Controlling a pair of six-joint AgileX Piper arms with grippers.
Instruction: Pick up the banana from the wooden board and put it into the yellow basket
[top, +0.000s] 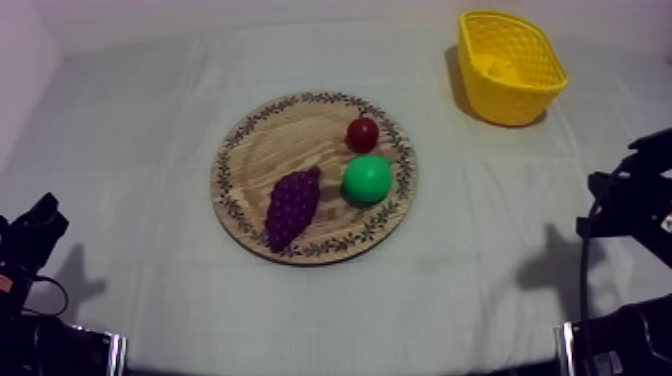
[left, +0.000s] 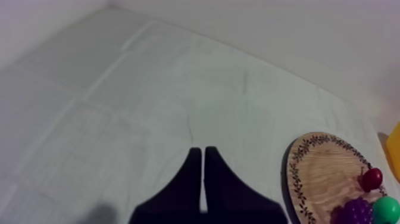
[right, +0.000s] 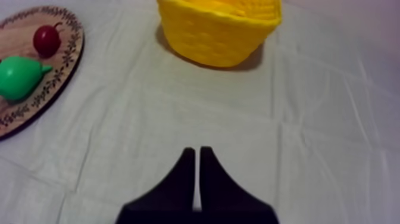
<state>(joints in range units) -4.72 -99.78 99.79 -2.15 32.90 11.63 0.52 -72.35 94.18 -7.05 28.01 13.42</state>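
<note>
Over bare cloth (left: 149, 89), your left gripper (left: 202, 151) and right gripper (right: 197, 150) both sit closed on nothing.
Your wooden board (top: 255, 150) carries grapes (top: 293, 205), pear (top: 367, 178) and small red fruit (top: 362, 133); a smooth pale-yellow shape, likely the banana (top: 497, 68), lies inside the far-right yellow basket (top: 540, 92), so nothing seems left.

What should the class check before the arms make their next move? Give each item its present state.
1. Banana on board: not ok; it holds grapes, pear, small red fruit.
2. Banana in basket: cannot tell; something yellow lies inside.
3. Basket apart from board: ok.
4. Left end effector shut, empty: ok.
5. Right end effector shut, empty: ok.
</note>
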